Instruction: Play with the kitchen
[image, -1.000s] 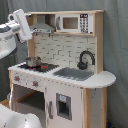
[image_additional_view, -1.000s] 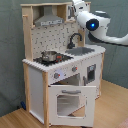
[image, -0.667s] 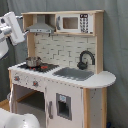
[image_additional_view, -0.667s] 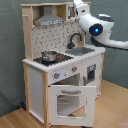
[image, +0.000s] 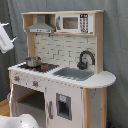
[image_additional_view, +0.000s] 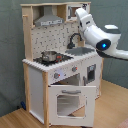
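The kitchen (image: 75, 80) is a tall toy of pale wood and white panels, seen in both exterior views. Its stove holds a small metal pot (image: 33, 61), also pot (image_additional_view: 49, 56). A black faucet (image: 85, 59) curves over the grey sink (image: 75, 74). Up top are a grey hood (image: 40, 25) and a microwave (image: 72, 22). The oven door (image_additional_view: 70, 102) hangs open. My white arm (image_additional_view: 100, 37) reaches from the second exterior view's right, and the gripper (image_additional_view: 81, 14) is raised in front of the upper shelf, holding nothing that I can see.
A part of the arm (image: 5, 40) shows at the first exterior view's left edge, and the white base (image: 17, 121) at the bottom left. A grey curtain (image_additional_view: 10, 50) hangs behind the kitchen. Wooden floor (image_additional_view: 112, 110) lies in front of it.
The arm has drawn back from the kitchen: it slid toward the first exterior view's left edge, and its blue-lit joint sank lower and to the right in the second exterior view.
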